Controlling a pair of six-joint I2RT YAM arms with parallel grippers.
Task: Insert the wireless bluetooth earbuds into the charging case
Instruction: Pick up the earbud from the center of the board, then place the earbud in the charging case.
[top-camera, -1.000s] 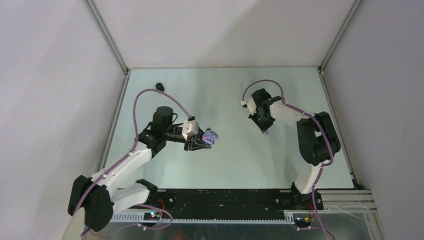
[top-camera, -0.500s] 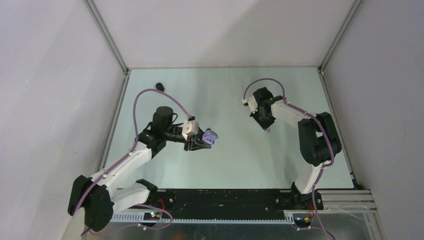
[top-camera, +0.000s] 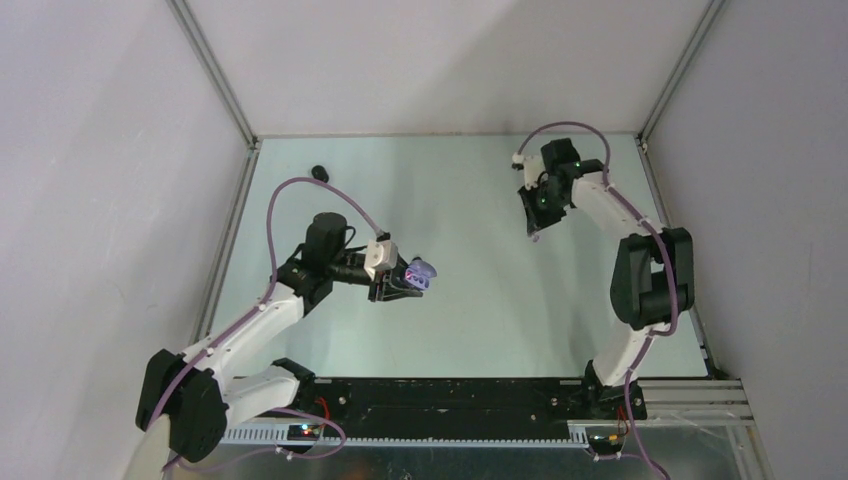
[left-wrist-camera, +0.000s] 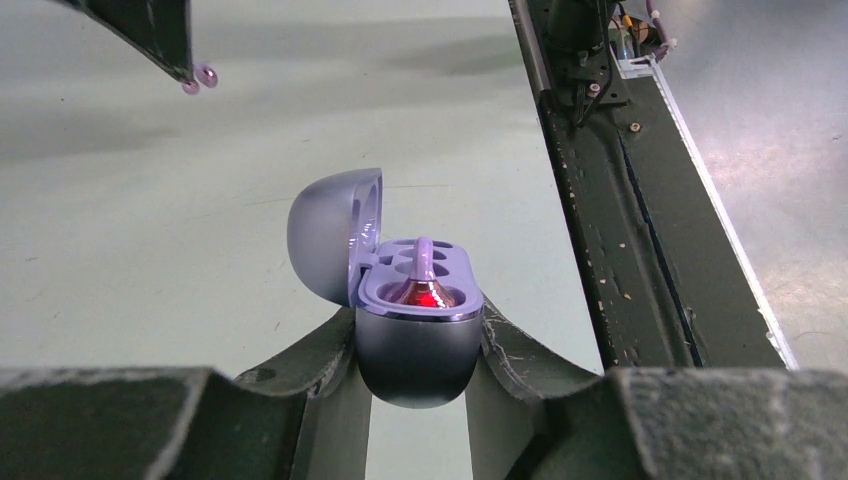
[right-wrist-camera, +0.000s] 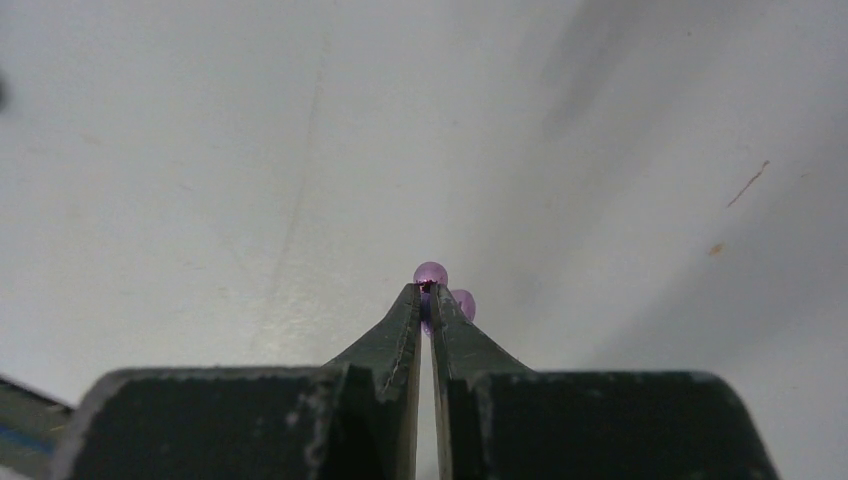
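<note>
My left gripper is shut on the pale purple charging case, held upright above the table. In the left wrist view the case sits between the fingers with its lid swung open to the left. One purple earbud stands in a socket, a red light glowing under it. My right gripper hangs above the back right of the table, shut on a second purple earbud, whose rounded ends poke out past the fingertips. That earbud also shows at the top left of the left wrist view.
A small glossy black object lies near the back left corner of the table. Grey walls and aluminium frame posts enclose the table. A black rail with cables runs along the near edge by the arm bases.
The right arm has swung back and to the right, carrying the purple earbud up off the table in its pinched fingers. The left arm and the case have stayed put.
</note>
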